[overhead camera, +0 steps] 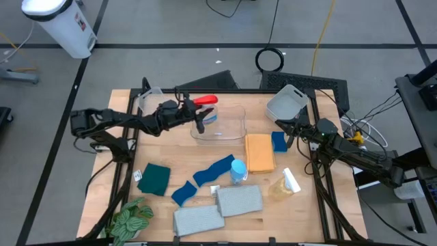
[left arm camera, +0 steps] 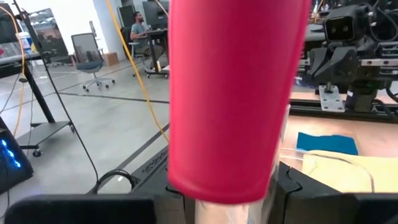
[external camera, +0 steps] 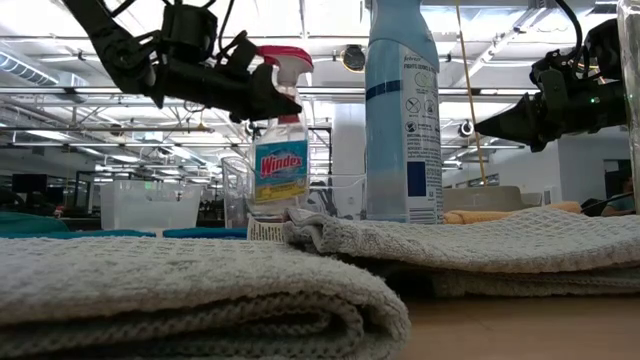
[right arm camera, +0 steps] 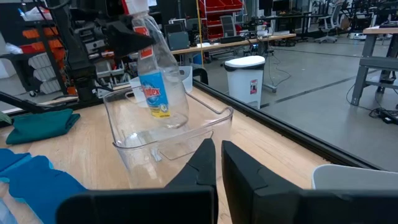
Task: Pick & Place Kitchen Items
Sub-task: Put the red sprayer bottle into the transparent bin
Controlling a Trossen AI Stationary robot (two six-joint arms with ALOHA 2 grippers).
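While the low view gives us a wall of grey towel (external camera: 200,290) right up front, we only get the real layout from overhead: two grey folded towels (overhead camera: 218,208) sit at the near edge, with the blue-capped bottle (overhead camera: 237,171) just behind them. That bottle fills the middle of the low view and hides whatever is behind it. Next to it overhead stands the white-trigger bottle (overhead camera: 285,183) upright, near the right-hand table edge. Further in we see the blue cloth (overhead camera: 205,178), the teal cloth (overhead camera: 155,179), the folded orange cloth (overhead camera: 259,152) and a blue sponge (overhead camera: 278,141) touching its far corner.

The left gripper (overhead camera: 199,117) is clamped partway closed around the neck of the red-trigger bottle (overhead camera: 207,109), holding it tilted above the clear tub (overhead camera: 232,126). The right wrist view shows the bottle's base hanging inside the tub's rim, which we can't judge from above. The left wrist view is basically all red trigger.

The right gripper (overhead camera: 285,127) is fully closed and empty, parked between the blue sponge and the grey tub (overhead camera: 287,102). There's bare wood around the clear tub on its left side, with a second clear tub (overhead camera: 149,101) at the far left corner.
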